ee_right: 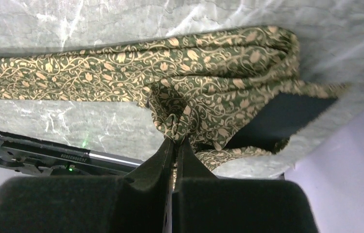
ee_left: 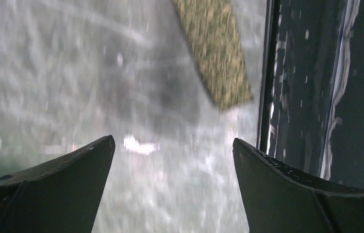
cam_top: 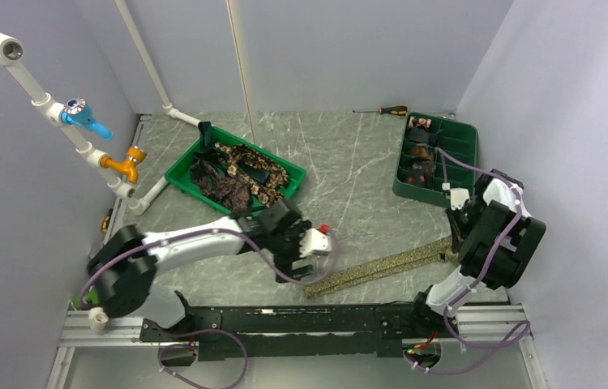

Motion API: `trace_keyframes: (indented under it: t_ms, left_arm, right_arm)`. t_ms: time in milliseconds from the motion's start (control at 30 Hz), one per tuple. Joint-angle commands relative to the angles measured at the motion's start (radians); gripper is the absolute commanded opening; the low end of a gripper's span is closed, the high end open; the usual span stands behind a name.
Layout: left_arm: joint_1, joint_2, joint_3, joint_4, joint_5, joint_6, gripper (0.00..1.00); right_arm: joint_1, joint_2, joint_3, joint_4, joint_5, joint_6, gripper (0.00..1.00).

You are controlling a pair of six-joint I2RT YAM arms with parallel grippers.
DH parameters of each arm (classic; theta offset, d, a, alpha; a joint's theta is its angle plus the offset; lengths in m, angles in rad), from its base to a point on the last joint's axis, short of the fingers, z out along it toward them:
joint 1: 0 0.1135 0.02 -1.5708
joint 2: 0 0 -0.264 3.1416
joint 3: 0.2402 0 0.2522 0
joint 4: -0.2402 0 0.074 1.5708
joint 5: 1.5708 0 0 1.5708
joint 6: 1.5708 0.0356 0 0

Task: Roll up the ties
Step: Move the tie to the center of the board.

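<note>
An olive-tan patterned tie [cam_top: 382, 266] lies as a long strip across the table's front. Its narrow end [ee_left: 216, 53] shows in the left wrist view, ahead of my left gripper [ee_left: 173, 145], which is open and empty above the table. In the top view the left gripper [cam_top: 310, 247] hovers near the strip's left end. My right gripper [ee_right: 175, 141] is shut on a bunched fold of the same tie [ee_right: 204, 92] at its wide right end, where the dark lining shows. In the top view the right gripper [cam_top: 453, 243] is at that end.
A green tray [cam_top: 179, 172] at the back left holds loose brown and patterned ties [cam_top: 240, 174]. A compartmented green tray [cam_top: 456, 142] at the back right holds small coiled ties. A screwdriver [cam_top: 386, 110] lies by the back wall. White pipes with valves run along the left. A black rail [cam_top: 325, 320] borders the front.
</note>
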Motion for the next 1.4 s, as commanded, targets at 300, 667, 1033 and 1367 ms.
trace_keyframes:
  t_ms: [300, 667, 1033, 1367]
  left_arm:
    - [-0.297, 0.418, 0.265, 0.209, -0.130, -0.166, 0.94]
    - [-0.165, 0.433, 0.169, 0.150, -0.346, 0.087, 0.45]
    - [-0.096, 0.371, 0.101, 0.116, -0.346, 0.230, 0.33]
    - [-0.032, 0.365, 0.120, 0.050, -0.311, 0.239, 0.31]
  right_arm:
    - [0.025, 0.063, -0.070, 0.143, -0.044, 0.083, 0.00]
    - [0.036, 0.033, -0.062, 0.162, -0.103, 0.213, 0.00]
    - [0.025, 0.020, 0.035, 0.130, -0.278, 0.375, 0.00]
    - [-0.070, 0.059, 0.168, 0.111, -0.168, 0.317, 0.00]
